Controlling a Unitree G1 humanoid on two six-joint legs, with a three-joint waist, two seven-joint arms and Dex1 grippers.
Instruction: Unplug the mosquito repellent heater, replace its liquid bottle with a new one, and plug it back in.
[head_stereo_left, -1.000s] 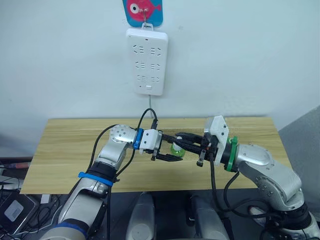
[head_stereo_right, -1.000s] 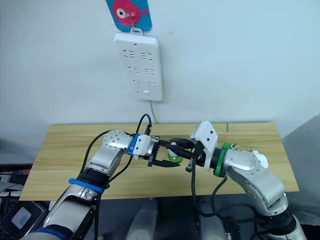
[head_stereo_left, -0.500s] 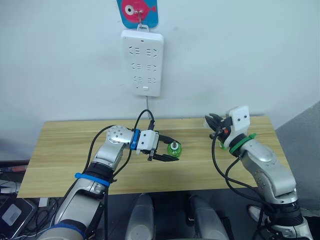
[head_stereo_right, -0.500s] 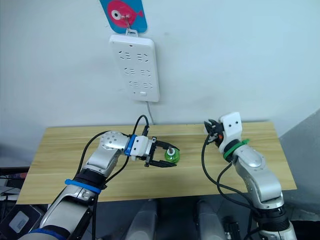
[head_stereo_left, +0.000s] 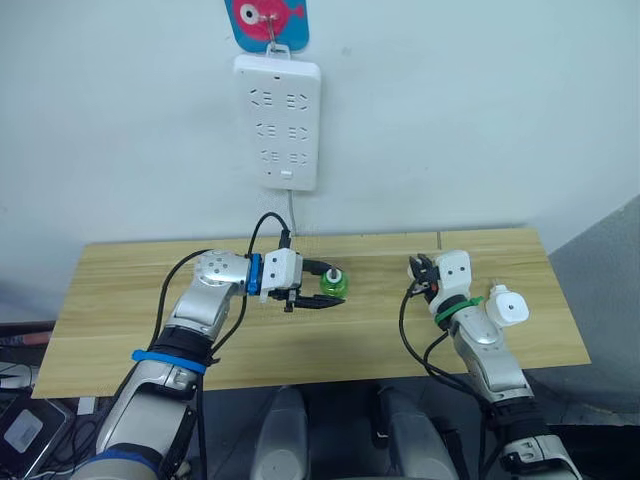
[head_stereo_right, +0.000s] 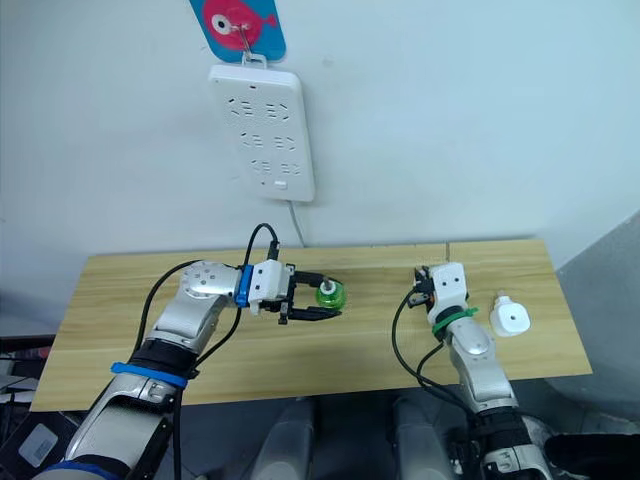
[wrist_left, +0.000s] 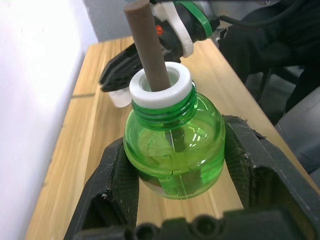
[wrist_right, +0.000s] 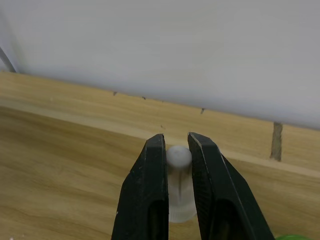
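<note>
My left gripper (head_stereo_left: 324, 285) is clamped on the round bottle of clear green plastic (wrist_left: 172, 145), one black finger pressed on each side of its belly. The bottle has a white collar (wrist_left: 161, 86) at the neck, and a brown wick rod (wrist_left: 148, 45) stands out of it uncapped. Green liquid shows inside.

I take the long white power strip (head_stereo_left: 277, 122), hanging on the wall under a blue plaque with a pink fish (head_stereo_left: 266, 15), as my landmark. The bottle sits below the strip and slightly to my right of it, over the middle of the light wooden table (head_stereo_left: 120, 300). Its base does not touch the wood.

My right gripper (wrist_right: 176, 140) is further to my right of the strip, low over the same table. Its two black fingers are drawn in close around a small, pale, translucent white piece with a rounded top (wrist_right: 178, 165). The piece fills the narrow gap between them. I cannot tell what it is.

The mosquito repellent heater, a small white plastic cylinder (head_stereo_right: 510, 318), lies farthest to my right of the strip, on the table just beyond my right forearm. Its round flat face with the small centre hole is turned upward. It is not plugged into the strip, and neither gripper touches it.
</note>
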